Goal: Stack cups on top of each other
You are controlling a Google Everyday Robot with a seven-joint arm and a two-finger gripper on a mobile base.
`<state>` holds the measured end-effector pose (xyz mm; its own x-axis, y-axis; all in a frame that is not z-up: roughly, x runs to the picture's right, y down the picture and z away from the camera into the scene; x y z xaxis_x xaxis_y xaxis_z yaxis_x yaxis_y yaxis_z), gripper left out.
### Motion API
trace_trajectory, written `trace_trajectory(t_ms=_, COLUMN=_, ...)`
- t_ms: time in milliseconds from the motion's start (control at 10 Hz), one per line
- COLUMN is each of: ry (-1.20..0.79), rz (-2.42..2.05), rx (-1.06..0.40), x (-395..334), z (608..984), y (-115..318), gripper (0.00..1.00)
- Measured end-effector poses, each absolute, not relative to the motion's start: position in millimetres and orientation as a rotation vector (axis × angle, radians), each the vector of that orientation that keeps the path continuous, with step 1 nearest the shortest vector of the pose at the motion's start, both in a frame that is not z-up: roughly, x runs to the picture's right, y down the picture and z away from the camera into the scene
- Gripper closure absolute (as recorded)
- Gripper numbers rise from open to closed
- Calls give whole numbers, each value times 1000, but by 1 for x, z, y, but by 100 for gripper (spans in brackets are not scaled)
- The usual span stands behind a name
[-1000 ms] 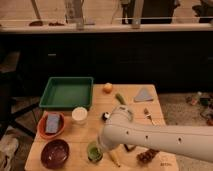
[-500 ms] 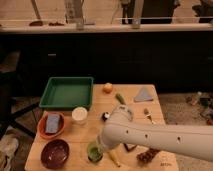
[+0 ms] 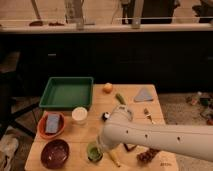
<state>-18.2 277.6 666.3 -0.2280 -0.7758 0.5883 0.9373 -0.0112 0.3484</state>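
A green cup stands upright near the front edge of the wooden table, between the dark red bowl and a banana. My white arm reaches in from the right. Its gripper is at the cup's right rim, mostly hidden behind the arm's bulky end. I cannot tell whether it touches the cup. The silver metal cup does not show plainly; it may be hidden by the arm.
A dark red bowl sits front left. An orange bowl with a blue sponge, a white cup and a green tray are nearby. A small dark object, an orange, a fork, a banana and grapes are also on the table.
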Motion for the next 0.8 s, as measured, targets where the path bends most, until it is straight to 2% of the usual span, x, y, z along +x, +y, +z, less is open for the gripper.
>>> trace_trajectory(t_ms=100, ry=-806, rz=-1620, rx=-267, x=-18, z=666, y=278, gripper=100)
trace_trajectory(t_ms=200, ry=-805, rz=-1620, rx=-267, x=-18, z=666, y=277, gripper=97)
trace_trajectory(t_ms=400, ry=-806, rz=-1620, rx=-267, x=-18, z=666, y=277, gripper=81)
trace_trajectory(t_ms=500, ry=-806, rz=-1619, rx=-267, x=-18, z=666, y=278, gripper=69)
trace_trajectory(t_ms=800, ry=-806, rz=-1619, rx=-267, x=-18, z=666, y=278, gripper=41)
